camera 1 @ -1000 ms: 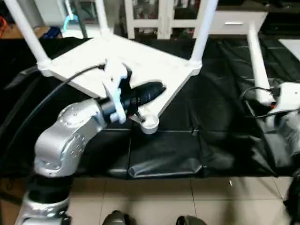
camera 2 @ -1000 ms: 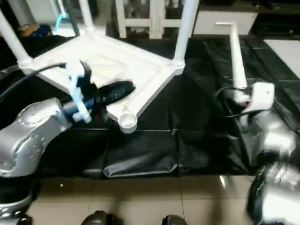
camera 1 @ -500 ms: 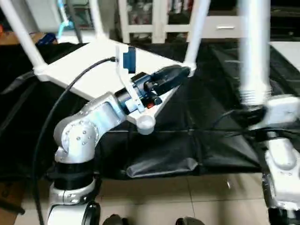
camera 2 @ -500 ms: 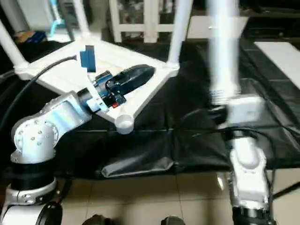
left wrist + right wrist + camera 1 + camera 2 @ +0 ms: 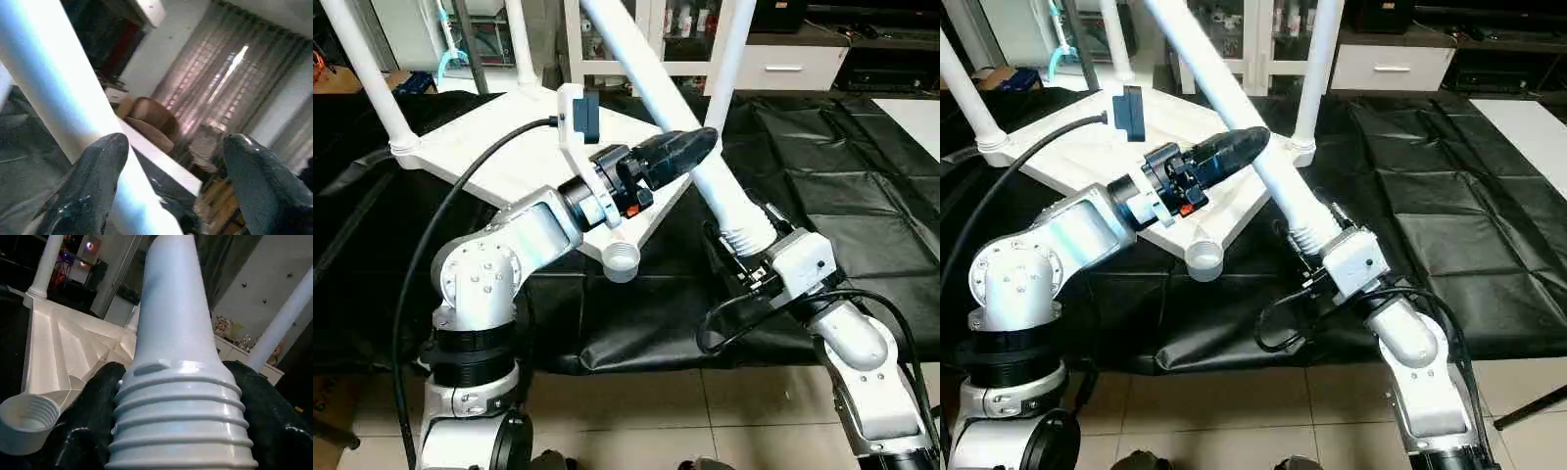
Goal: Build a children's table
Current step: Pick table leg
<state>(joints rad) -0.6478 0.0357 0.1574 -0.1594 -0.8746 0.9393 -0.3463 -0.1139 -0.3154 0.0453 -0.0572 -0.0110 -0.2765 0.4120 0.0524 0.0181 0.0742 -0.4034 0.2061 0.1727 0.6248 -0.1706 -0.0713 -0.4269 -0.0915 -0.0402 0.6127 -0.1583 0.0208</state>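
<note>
Lying upside down on the black padded mat [image 5: 862,186], the white plastic square table top [image 5: 499,162] shows its ribbed underside, with three long tapered white tube legs already standing in corner sockets: one at ten o'clock [image 5: 362,73], one at twelve [image 5: 521,44] and one at about three o'clock [image 5: 729,59] of the top. The round threaded corner socket [image 5: 622,261] nearest the robot, at about five o'clock of the top, is empty.

The right gripper [image 5: 744,257] pinches the ribbed, threaded end of the fourth white tube leg [image 5: 656,93] between its two black fingers [image 5: 93,396]. This leg slants up toward eleven o'clock, crossing above the table top, and its threaded end hangs just beside the empty socket at about three o'clock of it, not touching.

The left gripper [image 5: 690,152] reaches level over the table top toward the slanted leg. Its two black fingers [image 5: 98,176] are spread apart; the leg passes just beside one finger, and whether they touch cannot be told.

Behind the mat, at twelve o'clock, stands a white glass-door cabinet [image 5: 646,34].
</note>
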